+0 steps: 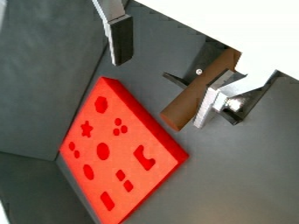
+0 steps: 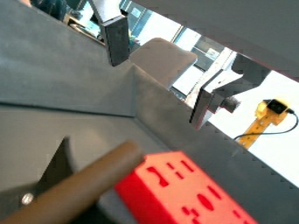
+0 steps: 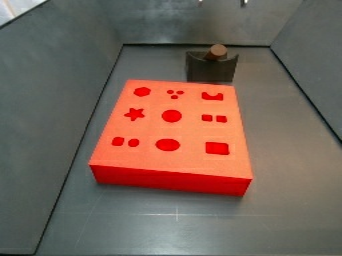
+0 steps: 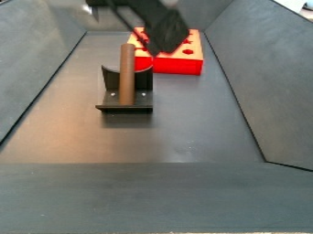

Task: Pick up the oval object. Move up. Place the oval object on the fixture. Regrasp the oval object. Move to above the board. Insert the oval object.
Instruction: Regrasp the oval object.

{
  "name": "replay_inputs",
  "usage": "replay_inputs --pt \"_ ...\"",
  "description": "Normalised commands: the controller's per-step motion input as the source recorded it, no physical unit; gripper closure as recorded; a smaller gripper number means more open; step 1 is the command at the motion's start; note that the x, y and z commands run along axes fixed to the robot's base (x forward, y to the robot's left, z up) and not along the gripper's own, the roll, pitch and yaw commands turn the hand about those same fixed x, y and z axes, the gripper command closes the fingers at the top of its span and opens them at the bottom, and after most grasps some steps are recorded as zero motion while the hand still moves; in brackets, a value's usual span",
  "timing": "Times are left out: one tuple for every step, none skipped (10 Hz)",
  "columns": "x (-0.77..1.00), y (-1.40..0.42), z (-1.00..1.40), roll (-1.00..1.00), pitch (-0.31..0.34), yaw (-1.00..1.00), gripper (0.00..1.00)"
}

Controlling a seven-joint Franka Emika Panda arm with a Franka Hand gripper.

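The oval object [image 4: 124, 71], a slim brown rod, rests in the notch of the dark fixture [image 4: 124, 102]. Both also show in a side view, rod end [image 3: 213, 49] on the fixture [image 3: 211, 68], behind the red board [image 3: 171, 135]. My gripper [image 1: 163, 74] is open and empty, well above them. In a wrist view the rod [image 1: 198, 92] lies below, close to one finger [image 1: 211, 105] in the picture; the other finger [image 1: 119, 39] is far from it. The gripper is a dark blur in a side view [image 4: 153, 20], over the board [image 4: 178, 50].
Grey walls enclose the dark floor on all sides. The board [image 1: 117, 144] lies flat beside the fixture [image 1: 176, 77]. A wrist view shows the rod [image 2: 82, 188], the board [image 2: 176, 188] and a wall's rim.
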Motion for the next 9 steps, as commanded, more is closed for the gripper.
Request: replay_inputs --pt "-0.04 0.01 0.47 0.03 0.035 0.01 0.0" --pt "-0.03 0.01 0.22 0.03 0.044 0.0 0.0" --pt "-1.0 0.0 0.0 0.0 0.001 -0.08 0.0" --pt "-1.0 0.0 0.0 0.0 -0.035 -0.09 0.0" --pt "-1.0 0.0 0.01 0.01 -0.053 -0.09 0.0" --pt "-1.0 0.0 0.01 0.03 -0.082 -0.07 0.0" --pt "-1.0 0.01 0.01 0.03 -0.099 -0.05 0.0" --pt "-1.0 0.0 0.01 0.05 -0.119 -0.03 0.0" --pt "-1.0 0.0 0.02 0.06 -0.131 -0.01 0.0"
